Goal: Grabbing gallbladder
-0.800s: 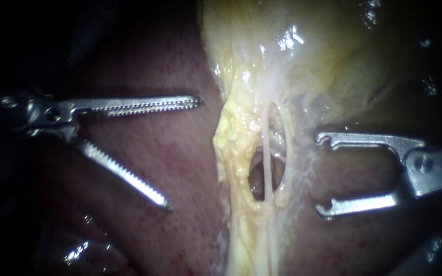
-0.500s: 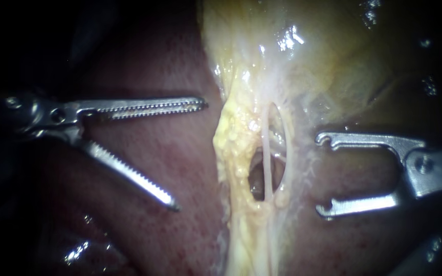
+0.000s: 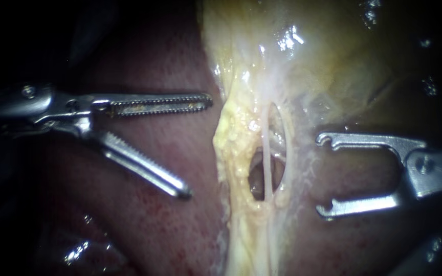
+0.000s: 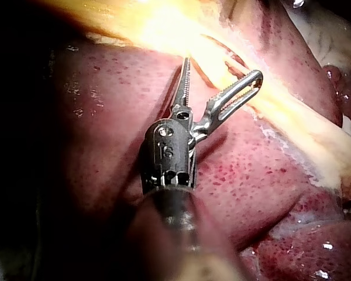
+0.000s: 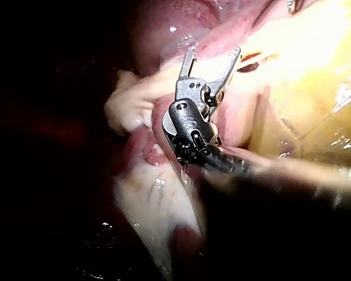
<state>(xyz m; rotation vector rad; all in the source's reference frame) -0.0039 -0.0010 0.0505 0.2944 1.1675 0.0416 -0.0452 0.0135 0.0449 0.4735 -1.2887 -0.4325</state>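
Endoscope view first: the slim silver left instrument (image 3: 199, 146) with long toothed jaws comes in over the dark red, speckled liver (image 3: 175, 230). Its jaws are wide apart with nothing between them. The upper tip sits just beside the lumpy yellow strip of fatty tissue (image 3: 234, 143), and I can't say it's actually touching. The glossy yellowish gallbladder (image 3: 323, 56) fills the upper middle and right, narrowing down into that strip. There's an oval window in the strip with a thin pale tube (image 3: 266, 153) running straight down across it. On the far side of the strip, the silver right instrument (image 3: 321, 174) with hook-tipped prongs has its jaws spread too, gripping nothing, tips near the strip's edge.

Left wrist view: the left instrument (image 4: 222, 67) has its jaws splayed in a V above the liver (image 4: 93, 117), tips up against the strip of fatty tissue (image 4: 298, 123) ahead. Contact is hard to call.

Right wrist view: the right instrument (image 5: 214, 51) has its jaws apart and empty. The yellow gallbladder (image 5: 316, 58) is beside it, and a pale lump of whitish tissue (image 5: 128, 102) is on its other side.
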